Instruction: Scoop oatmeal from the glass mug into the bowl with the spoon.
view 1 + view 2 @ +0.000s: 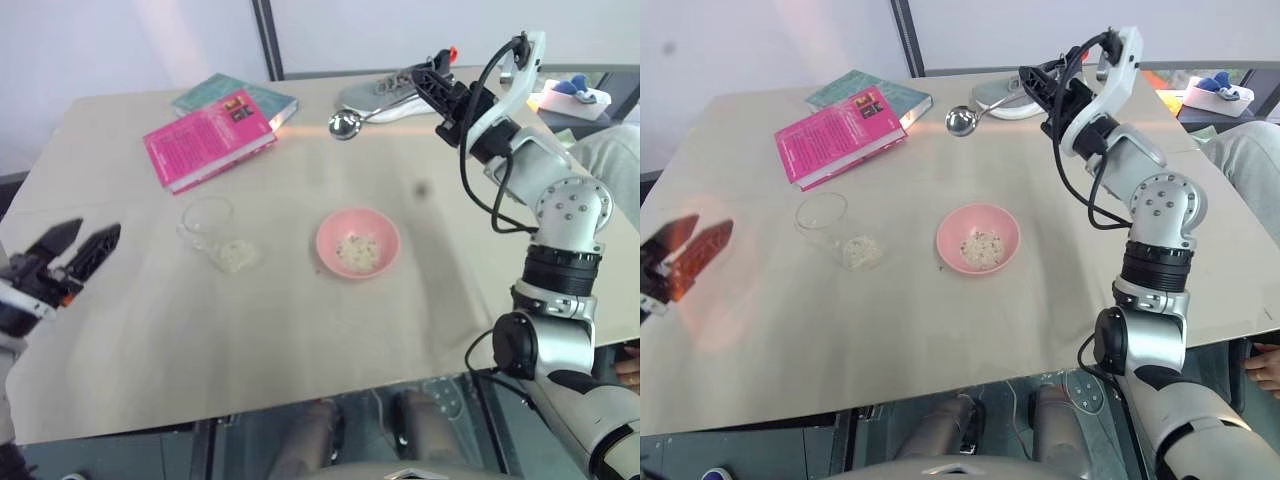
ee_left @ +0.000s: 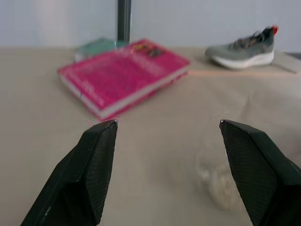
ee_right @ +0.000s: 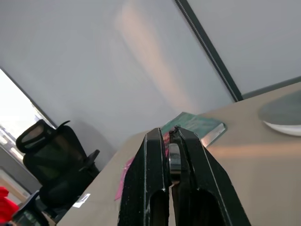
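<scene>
Head views: tan table (image 1: 300,330) with one glass mug (image 1: 210,230) standing upright, a small heap of oatmeal (image 1: 237,256) at its bottom. Just to its right, apart from it, one pink bowl (image 1: 358,243) stands upright with some oatmeal inside. One spoon (image 1: 352,122) is held up over the far part of the table, its round end pointing left, handle pinched in the right gripper (image 1: 432,82), whose fingers are pressed together on it. Left gripper (image 1: 72,252) hangs at the table's left edge, well apart from the mug, fingers spread, nothing between them.

Far left of the table: two books, one pink book (image 1: 208,138) lying partly on one teal book (image 1: 215,92). One grey shoe (image 1: 385,92) sits at the far edge behind the spoon. One white tray (image 1: 570,98) with something blue in it is at far right.

Left wrist view adds a low look between its two spread fingers (image 2: 89,165): pink book, teal book behind it, the shoe side-on with white sole, and blurred oatmeal close in front.

Right wrist view adds what the head views lack: a black office chair (image 3: 51,165) beside the table against a grey wall. The spoon handle shows as a shiny strip between the shut fingers; the teal book sits beyond.
</scene>
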Tool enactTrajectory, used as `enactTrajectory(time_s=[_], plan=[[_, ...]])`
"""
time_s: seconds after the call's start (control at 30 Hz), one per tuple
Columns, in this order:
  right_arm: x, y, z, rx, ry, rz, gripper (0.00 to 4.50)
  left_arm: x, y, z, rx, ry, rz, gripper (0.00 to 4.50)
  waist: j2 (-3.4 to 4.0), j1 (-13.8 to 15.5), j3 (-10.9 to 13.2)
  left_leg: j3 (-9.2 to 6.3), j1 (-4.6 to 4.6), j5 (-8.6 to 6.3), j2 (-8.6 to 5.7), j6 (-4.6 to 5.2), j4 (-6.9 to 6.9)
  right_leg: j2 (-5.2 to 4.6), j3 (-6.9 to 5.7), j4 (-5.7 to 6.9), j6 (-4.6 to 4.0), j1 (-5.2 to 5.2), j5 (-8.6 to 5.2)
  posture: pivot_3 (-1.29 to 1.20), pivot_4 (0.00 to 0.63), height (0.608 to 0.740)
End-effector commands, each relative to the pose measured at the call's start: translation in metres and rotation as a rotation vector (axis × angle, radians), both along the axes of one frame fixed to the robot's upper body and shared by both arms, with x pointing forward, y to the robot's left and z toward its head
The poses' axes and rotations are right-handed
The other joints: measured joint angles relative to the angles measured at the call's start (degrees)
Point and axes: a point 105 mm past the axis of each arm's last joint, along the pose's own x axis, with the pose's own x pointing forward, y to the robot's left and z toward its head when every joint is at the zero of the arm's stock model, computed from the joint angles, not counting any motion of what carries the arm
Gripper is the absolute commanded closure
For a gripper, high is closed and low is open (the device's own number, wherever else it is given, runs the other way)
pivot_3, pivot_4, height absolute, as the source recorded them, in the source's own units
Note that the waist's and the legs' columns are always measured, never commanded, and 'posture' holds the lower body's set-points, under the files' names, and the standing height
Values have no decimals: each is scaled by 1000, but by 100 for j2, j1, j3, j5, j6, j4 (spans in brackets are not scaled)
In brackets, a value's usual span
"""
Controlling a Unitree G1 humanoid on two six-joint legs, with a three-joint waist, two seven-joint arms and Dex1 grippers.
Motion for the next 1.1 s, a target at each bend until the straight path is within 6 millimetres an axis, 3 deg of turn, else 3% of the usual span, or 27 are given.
enactTrajectory(time_s=[0.03,0.17,0.53,0.77,0.83,1.1], plan=[[-11,4,15,26,-64,16,4500,8,-18,-4,83,-5,-57,916,0,64,0,0,0,0,0,0,0,0,0,0,-2,1,2,0,150,740],[-14,3,15,25,-63,2,4500,22,-30,-18,133,23,-93,916,-1,98,-1,-10,0,0,0,0,0,-2,-3,-10,-12,15,9,0,150,740],[-23,-4,12,4,-68,-55,4500,77,-50,-28,194,-4,-67,916,6,19,-4,-2,9,0,1,0,-3,2,-11,-10,-13,13,10,0,150,740],[-26,-2,9,-18,-69,-56,4500,85,-52,-23,161,-36,-47,3860,6,23,-4,-1,8,0,3,0,-3,2,-11,-11,-13,13,10,0,150,740],[-30,3,9,-61,-96,-48,4500,87,-53,-23,153,-32,-43,4340,6,29,-4,-3,8,0,3,0,-4,2,-12,-12,-13,14,10,0,150,740],[-61,53,23,-164,-233,114,4500,101,-66,9,141,-124,-19,4340,6,31,-4,-5,7,0,3,0,-2,2,-15,-11,-12,14,10,0,150,740]])
